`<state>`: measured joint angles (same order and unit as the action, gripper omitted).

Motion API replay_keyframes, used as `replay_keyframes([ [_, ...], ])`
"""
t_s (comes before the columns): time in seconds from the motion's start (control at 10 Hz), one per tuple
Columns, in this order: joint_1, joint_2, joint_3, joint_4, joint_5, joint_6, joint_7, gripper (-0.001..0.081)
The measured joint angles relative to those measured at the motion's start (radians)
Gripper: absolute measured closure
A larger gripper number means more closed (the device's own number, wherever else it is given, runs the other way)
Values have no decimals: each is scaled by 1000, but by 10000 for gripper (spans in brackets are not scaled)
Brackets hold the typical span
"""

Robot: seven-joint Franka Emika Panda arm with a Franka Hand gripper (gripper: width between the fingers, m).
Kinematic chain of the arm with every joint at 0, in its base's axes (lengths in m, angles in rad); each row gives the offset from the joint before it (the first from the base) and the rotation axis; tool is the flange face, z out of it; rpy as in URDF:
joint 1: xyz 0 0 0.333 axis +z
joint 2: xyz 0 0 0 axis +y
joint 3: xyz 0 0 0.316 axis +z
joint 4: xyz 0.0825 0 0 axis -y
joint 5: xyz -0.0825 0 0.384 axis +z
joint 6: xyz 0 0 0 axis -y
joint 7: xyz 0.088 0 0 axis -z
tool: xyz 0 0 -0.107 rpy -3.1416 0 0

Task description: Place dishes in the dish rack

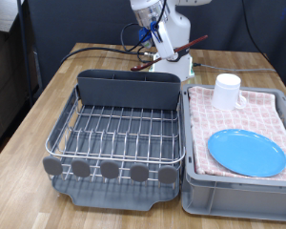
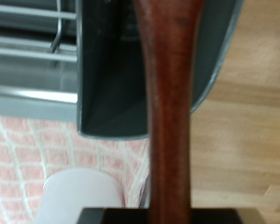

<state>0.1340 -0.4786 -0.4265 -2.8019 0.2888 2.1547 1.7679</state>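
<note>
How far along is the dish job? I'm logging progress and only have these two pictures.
Nothing sits in the dish rack yet; its wire grid shows no dishes. In hand: the gripper, raised behind the utensil caddy, holds the wooden spoon, which hangs above the caddy's opening in the wrist view. Left: the white cup and the blue plate both rest on the pink checkered cloth at the exterior view's right.

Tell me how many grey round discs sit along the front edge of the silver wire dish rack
5. The grey round discs stand in one row along the silver wire dish rack edge at the exterior view's bottom. None looks hidden.
</note>
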Motion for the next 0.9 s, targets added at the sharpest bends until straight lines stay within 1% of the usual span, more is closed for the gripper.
replay_keyframes([
  [0.1, 7, 17, -31, 0, 33, 4, -50, 724],
  [0.3, 8, 50, -66, 0, 61, 28, -94, 724],
  [0.9, 6, 116, -126, 0, 68, 90, -99, 724],
])
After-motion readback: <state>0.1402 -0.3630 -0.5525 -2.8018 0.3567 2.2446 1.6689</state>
